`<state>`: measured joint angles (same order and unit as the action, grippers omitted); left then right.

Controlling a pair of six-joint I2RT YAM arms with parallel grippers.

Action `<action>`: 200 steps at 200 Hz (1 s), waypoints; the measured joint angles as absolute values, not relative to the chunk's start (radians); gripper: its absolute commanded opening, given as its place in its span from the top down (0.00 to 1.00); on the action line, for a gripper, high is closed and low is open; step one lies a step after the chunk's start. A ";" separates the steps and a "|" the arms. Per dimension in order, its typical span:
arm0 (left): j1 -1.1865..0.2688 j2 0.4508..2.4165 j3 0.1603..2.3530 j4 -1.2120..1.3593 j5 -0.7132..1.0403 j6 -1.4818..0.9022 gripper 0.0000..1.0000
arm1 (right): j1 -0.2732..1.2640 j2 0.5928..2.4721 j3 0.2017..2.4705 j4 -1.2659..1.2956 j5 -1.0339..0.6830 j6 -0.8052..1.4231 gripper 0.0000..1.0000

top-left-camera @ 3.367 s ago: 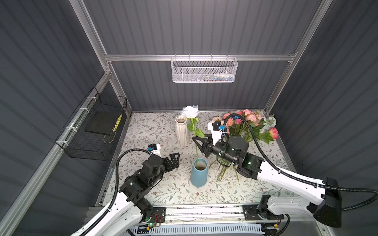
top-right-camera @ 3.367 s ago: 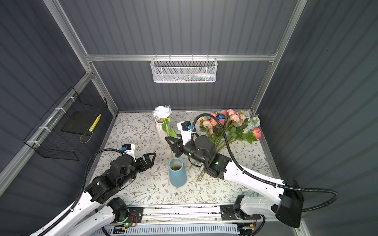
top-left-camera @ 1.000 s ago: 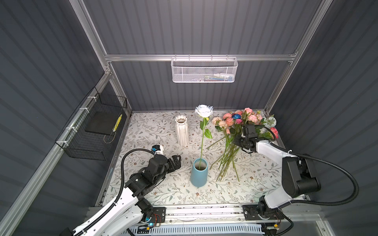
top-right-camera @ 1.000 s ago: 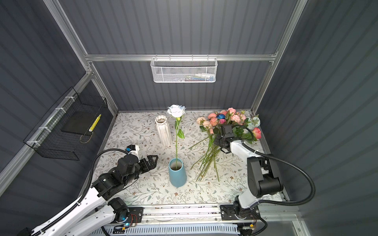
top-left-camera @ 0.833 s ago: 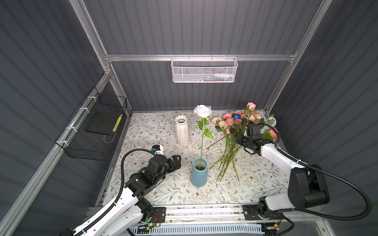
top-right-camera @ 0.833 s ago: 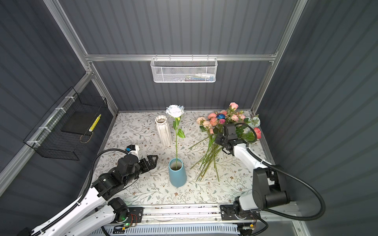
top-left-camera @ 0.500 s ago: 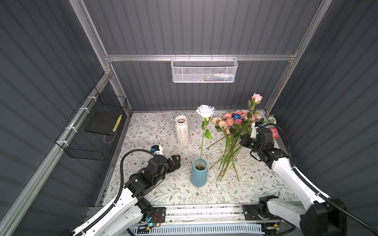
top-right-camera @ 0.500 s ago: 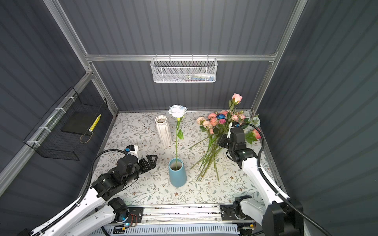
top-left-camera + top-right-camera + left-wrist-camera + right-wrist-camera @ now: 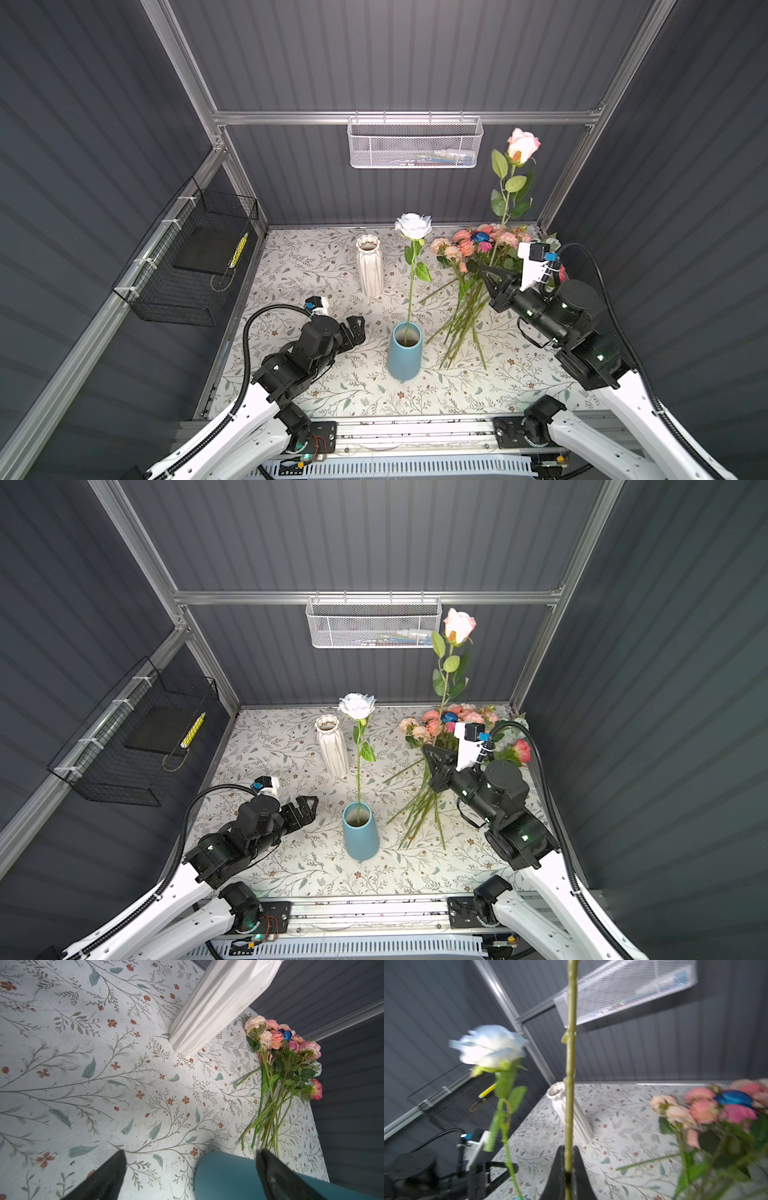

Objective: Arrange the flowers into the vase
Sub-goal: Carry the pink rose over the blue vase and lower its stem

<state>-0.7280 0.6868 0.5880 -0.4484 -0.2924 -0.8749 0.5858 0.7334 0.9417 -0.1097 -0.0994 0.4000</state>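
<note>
Right gripper pinches a tall, upright pink rose by its green stem.

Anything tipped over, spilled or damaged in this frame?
Nothing stands out. Both the blue vase and the white vase stand upright, the white rose sits in the blue one, and the other flowers lie heaped on the table.

A robot lab enclosure: grey ribbed wall panels, aluminium framing, mesh basket, floral-print tabletop.

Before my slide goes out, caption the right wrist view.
Right gripper pinches a green stem; white rose blurred beyond.
</note>
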 measured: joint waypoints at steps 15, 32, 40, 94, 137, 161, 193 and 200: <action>-0.728 0.683 0.588 -0.450 -0.295 -0.875 0.00 | 0.677 0.748 0.993 -0.081 -0.079 0.364 1.00; -0.728 0.680 0.588 -0.452 -0.295 -0.875 0.00 | 0.783 0.775 1.034 -0.040 -0.051 0.318 1.00; -0.728 0.680 0.590 -0.453 -0.295 -0.875 0.00 | 0.834 0.793 1.045 -0.012 -0.036 0.293 1.00; -0.728 0.676 0.606 -0.460 -0.295 -0.876 0.00 | 1.098 0.984 1.045 0.220 0.117 0.069 1.00; -0.728 0.667 0.607 -0.471 -0.295 -0.876 0.00 | 1.142 1.093 1.038 0.363 0.211 -0.057 1.00; -0.728 0.659 0.607 -0.475 -0.295 -0.876 0.00 | 1.142 1.116 1.032 0.383 0.242 -0.080 1.00; -0.728 0.646 0.623 -0.479 -0.295 -0.875 0.00 | 1.142 1.118 0.960 0.405 0.271 -0.067 1.00; -0.728 0.645 0.628 -0.479 -0.295 -0.875 0.00 | 1.142 1.124 0.944 0.405 0.274 -0.059 1.00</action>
<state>-0.7280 0.6449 0.6281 -0.4786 -0.2951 -0.8753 1.1416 1.1240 0.9436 0.4046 0.2745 -0.0586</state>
